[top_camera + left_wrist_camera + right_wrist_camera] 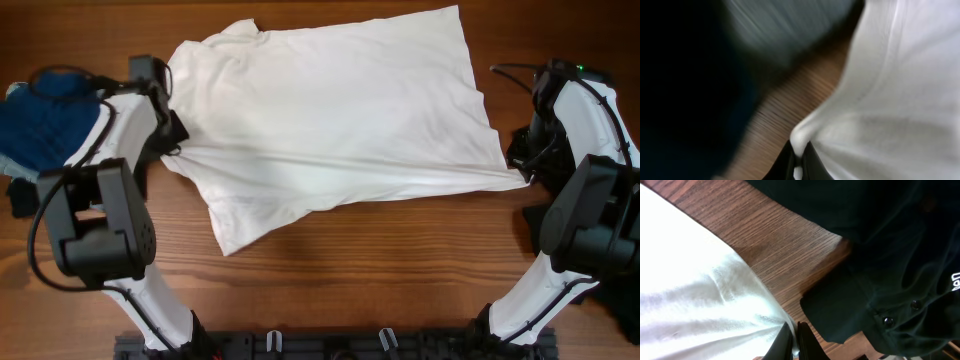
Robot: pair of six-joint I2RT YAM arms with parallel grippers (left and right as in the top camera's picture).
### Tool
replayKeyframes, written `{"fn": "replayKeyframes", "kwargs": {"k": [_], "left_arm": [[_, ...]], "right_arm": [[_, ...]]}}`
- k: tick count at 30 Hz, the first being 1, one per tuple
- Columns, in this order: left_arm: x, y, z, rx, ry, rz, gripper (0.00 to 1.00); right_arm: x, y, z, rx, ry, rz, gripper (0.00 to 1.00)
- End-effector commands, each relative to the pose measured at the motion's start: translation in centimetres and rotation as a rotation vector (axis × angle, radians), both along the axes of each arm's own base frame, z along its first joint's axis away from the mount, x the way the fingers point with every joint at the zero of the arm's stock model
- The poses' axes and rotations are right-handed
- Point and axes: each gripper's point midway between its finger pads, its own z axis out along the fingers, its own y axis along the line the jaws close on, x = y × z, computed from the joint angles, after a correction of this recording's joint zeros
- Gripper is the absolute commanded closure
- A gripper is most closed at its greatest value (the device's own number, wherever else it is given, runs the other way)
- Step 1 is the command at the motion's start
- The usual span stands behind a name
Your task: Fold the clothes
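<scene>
A large white T-shirt (pixel 330 120) lies spread across the wooden table, plain side up, no print showing. My left gripper (pixel 172 150) is shut on its left edge near a sleeve; the left wrist view shows the white cloth (pixel 890 100) pinched between the jaws (pixel 799 167). My right gripper (pixel 525 178) is shut on the shirt's right bottom corner, with the cloth (pixel 700 305) pulled taut between the jaws (pixel 792 342). A black garment with buttons and a small white logo (pixel 900 270) lies on the table beside the right gripper.
A blue garment (pixel 40 120) is heaped at the table's left edge behind the left arm. Dark cloth (pixel 620 300) hangs at the right edge. A black rail (pixel 330 345) runs along the front edge. Bare wood shows in front of the shirt.
</scene>
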Motion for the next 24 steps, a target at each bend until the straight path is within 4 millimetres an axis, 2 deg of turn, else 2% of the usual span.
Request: {"fn": "replayKeyframes", "kwargs": {"k": [1, 5, 6, 8, 12, 14, 16, 19, 21, 24], "left_arm": [[2.7, 2.6, 5.5, 0.152, -0.112, -0.081, 0.96], [4.0, 1.3, 5.4, 0.075, -0.169, -0.103, 0.92], [4.3, 0.9, 5.3, 0.051, -0.181, -0.11, 0.83], [4.4, -0.1, 5.0, -0.007, -0.188, -0.127, 0.51], [1.1, -2.7, 3.6, -0.167, -0.06, -0.119, 0.44], [-2.6, -4.7, 3.0, -0.287, 0.078, -0.078, 0.44], [-5.5, -6.8, 2.7, -0.394, 0.184, -0.058, 0.45], [-8.7, -7.1, 1.3, -0.373, 0.298, -0.027, 0.46], [-9.3, -7.0, -0.3, -0.362, 0.297, -0.021, 0.46], [-7.6, -7.2, -2.7, -0.372, 0.191, -0.04, 0.43]], "right_arm": [[0.1, -0.1, 0.4, -0.003, -0.008, 0.005, 0.95], [0.1, -0.1, 0.4, -0.003, -0.008, 0.006, 0.95], [0.1, -0.1, 0.4, -0.003, -0.008, 0.006, 0.94], [0.1, -0.1, 0.4, -0.003, -0.008, 0.005, 0.95], [0.1, -0.1, 0.4, -0.003, -0.008, 0.006, 0.95], [0.1, -0.1, 0.3, -0.003, -0.008, 0.005, 0.95], [0.1, -0.1, 0.3, -0.002, -0.009, 0.006, 0.95], [0.1, 0.3, 0.3, 0.023, -0.01, 0.017, 0.95], [0.1, 0.3, 0.3, 0.023, -0.01, 0.017, 0.95], [0.1, 0.3, 0.2, 0.023, -0.011, 0.017, 0.94]]}}
